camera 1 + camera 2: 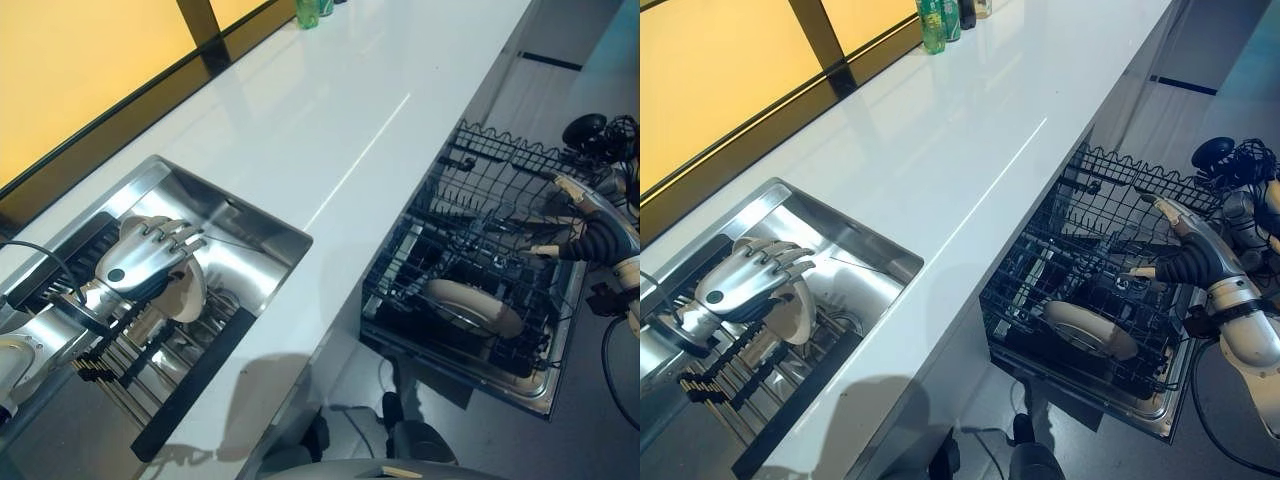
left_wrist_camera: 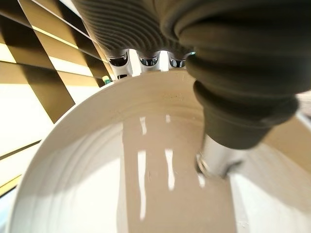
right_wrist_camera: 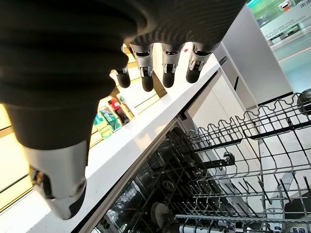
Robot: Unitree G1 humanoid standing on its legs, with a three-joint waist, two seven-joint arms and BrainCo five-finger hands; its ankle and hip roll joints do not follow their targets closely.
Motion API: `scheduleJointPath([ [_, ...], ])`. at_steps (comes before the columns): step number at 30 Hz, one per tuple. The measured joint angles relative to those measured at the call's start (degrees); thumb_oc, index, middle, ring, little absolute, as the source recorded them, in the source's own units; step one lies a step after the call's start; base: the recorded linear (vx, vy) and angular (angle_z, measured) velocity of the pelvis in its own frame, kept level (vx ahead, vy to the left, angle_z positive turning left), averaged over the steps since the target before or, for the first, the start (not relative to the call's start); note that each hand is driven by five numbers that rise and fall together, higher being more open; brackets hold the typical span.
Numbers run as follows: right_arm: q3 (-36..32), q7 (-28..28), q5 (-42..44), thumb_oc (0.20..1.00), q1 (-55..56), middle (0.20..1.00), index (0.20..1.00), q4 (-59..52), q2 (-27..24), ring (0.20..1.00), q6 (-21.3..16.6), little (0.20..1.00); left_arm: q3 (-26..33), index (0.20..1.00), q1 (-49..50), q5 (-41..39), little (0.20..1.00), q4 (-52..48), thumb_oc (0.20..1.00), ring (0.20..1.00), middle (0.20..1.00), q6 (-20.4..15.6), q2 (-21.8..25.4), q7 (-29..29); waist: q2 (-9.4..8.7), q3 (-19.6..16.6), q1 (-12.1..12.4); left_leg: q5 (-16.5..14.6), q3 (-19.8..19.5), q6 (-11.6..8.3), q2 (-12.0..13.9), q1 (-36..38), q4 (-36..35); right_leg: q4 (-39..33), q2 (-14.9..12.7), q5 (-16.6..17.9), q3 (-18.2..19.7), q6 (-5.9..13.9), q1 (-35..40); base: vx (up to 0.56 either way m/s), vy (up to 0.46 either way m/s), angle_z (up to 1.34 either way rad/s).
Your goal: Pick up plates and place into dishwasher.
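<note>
- In the sink [image 1: 262, 232], at the robot's left, the left hand [image 1: 150, 256] has its fingers curled over the top rim of a plate [image 1: 188, 293] that stands on edge among the dish rack [image 1: 120, 370] tines.
- In the left wrist view the fingers [image 2: 148, 60] hook over the far edge of the plate [image 2: 121, 174] and the thumb [image 2: 218, 158] presses on its near face, so the hand is closing on the plate.
- The plate stands nearly upright with its face turned toward the counter [image 1: 330, 130], and its rim runs along the row of fingers.
- The dishwasher rack [image 1: 480, 270] is pulled out below the counter edge, well apart from the sink and to the robot's right.
- One plate [image 1: 470, 305] already lies in the rack's near part.
- The right hand [image 1: 1185, 255] hovers over the rack's far side, fingers straight and spread, holding nothing; the right wrist view shows its fingertips [image 3: 167, 75] apart above the wire tines.
- The move ahead seems to turn on this: the plate must rise clear of the sink tines and travel rightward across the counter to the rack.
- The right hand is far nearer the rack, while the left alone is closing on the plate.
</note>
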Motion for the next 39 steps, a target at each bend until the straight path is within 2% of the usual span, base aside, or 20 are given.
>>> scheduleJointPath([
  [9,0.1,0.0,0.0,1.000,-0.1,1.000,1.000,0.4,0.0,1.000,0.0,1.000,0.0,0.200,-0.4,2.2,0.200,0.4,0.200,0.200,0.200,0.0,0.0,1.7,0.84,0.4,0.1,0.0,-0.1,0.00,-0.1,0.0,0.3,0.2,-0.2,0.0,0.0,0.06,0.0,0.00,0.000,0.00],
  [22,0.1,0.0,0.0,1.000,-0.1,1.000,1.000,0.4,0.0,1.000,0.0,1.000,0.0,0.200,-0.4,2.1,0.200,0.7,0.200,0.200,0.200,0.2,-0.4,1.7,0.84,0.4,0.2,0.0,-0.2,0.01,-0.1,0.0,0.5,0.5,-0.3,0.0,-0.1,0.11,0.0,0.00,0.000,0.00],
  [27,0.1,-1.1,0.0,1.000,-0.1,1.000,1.000,0.3,0.0,1.000,-0.7,1.000,0.5,0.200,0.1,1.8,0.200,1.6,0.200,0.200,0.200,1.4,-0.8,3.6,0.85,0.4,0.3,0.0,-0.3,0.02,0.0,0.0,0.5,0.5,-0.4,0.0,-0.2,0.11,0.1,-0.01,-0.004,0.01],
  [30,0.0,-1.2,0.0,1.000,-0.1,1.000,1.000,0.3,0.0,1.000,-0.8,1.000,4.6,0.200,1.9,1.8,0.200,1.8,0.200,0.200,0.200,2.3,-3.0,5.1,0.87,0.4,0.4,0.0,-0.6,0.02,0.1,0.0,0.5,0.4,-0.4,0.0,-0.6,0.09,0.4,-0.03,-0.017,0.06],
  [39,-0.6,-1.8,0.0,1.000,-0.5,1.000,1.000,-0.8,0.1,1.000,-1.1,1.000,15.7,0.200,5.1,-0.2,0.200,1.2,0.200,0.200,0.200,6.0,-5.4,9.4,0.49,-0.8,1.9,0.0,-2.2,0.01,0.2,0.0,0.5,-0.3,-0.6,0.1,-2.3,-0.20,1.7,-0.05,-0.019,0.10],
])
